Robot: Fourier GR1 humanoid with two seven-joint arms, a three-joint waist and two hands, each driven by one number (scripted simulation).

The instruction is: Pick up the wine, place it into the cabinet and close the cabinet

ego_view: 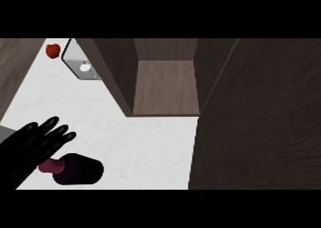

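The wine bottle (pixel 74 169) stands upright, just below the left hand (pixel 28 142). That hand's fingers are spread straight, holding nothing. The right hand is out of view.

The light is even and soft, with no clear source. The white counter (pixel 143 138) looks bright and shows no glare. The cabinet (pixel 164 84) inside is dim, and its open door (pixel 262 120) is very dark. Edges look slightly blurred everywhere

The left robot hand (pixel 28 144) hides part of the wine (pixel 74 169), and the cabinet door (pixel 262 116) is cut off at right.
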